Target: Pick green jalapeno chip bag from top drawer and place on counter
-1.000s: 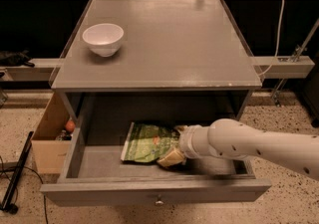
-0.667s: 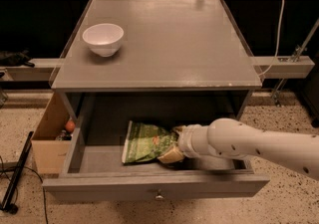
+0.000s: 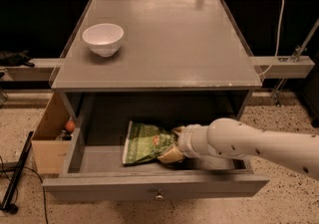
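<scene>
The green jalapeno chip bag (image 3: 147, 142) lies flat on the floor of the open top drawer (image 3: 154, 187), left of the drawer's middle. My gripper (image 3: 171, 154) reaches in from the right on a white arm and sits at the bag's right edge, touching it. The arm's wrist hides the bag's right end. The counter (image 3: 169, 39) above the drawer is a flat grey top.
A white bowl (image 3: 103, 38) stands on the counter's left side. A brown cardboard box (image 3: 50, 141) with small items in it stands on the floor left of the cabinet. A black pole (image 3: 17, 173) leans at the far left. A white cable (image 3: 279, 24) hangs at the right.
</scene>
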Action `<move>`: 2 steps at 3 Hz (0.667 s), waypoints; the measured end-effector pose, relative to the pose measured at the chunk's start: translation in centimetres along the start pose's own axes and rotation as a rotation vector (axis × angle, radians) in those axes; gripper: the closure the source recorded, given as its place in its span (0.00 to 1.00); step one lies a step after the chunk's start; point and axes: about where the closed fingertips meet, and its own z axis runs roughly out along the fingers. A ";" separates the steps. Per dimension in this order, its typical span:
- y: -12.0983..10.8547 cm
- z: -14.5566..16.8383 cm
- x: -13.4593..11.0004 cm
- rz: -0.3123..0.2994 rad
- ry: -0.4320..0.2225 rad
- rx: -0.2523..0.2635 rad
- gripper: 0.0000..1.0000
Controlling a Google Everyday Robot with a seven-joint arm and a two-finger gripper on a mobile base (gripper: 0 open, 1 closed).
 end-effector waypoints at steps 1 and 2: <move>0.0 0.0 0.0 0.000 0.000 0.000 1.00; -0.1 -0.3 -0.3 0.000 0.000 0.000 1.00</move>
